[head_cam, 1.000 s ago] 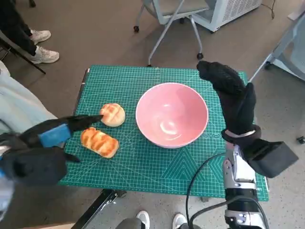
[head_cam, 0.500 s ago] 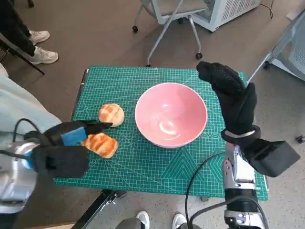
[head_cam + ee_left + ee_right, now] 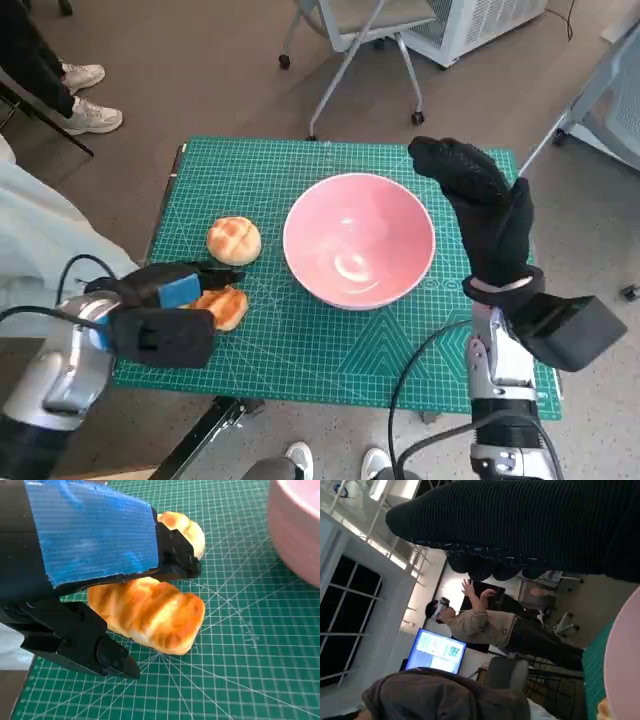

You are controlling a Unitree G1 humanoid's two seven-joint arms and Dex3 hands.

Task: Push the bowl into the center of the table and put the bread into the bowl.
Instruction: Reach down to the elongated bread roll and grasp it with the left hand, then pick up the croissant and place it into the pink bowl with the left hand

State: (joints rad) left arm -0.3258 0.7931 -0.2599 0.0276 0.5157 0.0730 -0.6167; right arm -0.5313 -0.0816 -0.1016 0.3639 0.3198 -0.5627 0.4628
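Head view is showing the left hand (image 3: pixel 165 310) straddling the loaf (image 3: pixel 222 305) on the surface (image 3: pixel 300 350), fingers apart, not yet gripping it. Beyond it, the bun (image 3: pixel 234 241) is lying beside the bowl (image 3: pixel 359 240). Farther right, the right hand (image 3: pixel 485 205) is standing open and empty, just beside the bowl's rim.

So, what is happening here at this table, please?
A humanoid robot is working at a green mat with a pink bowl near its middle. Its left hand is over the long bread, fingers on either side, but a firm grip cannot be confirmed. A round bun lies just beyond it. The right hand is raised beside the bowl, holding nothing. The bowl is empty.
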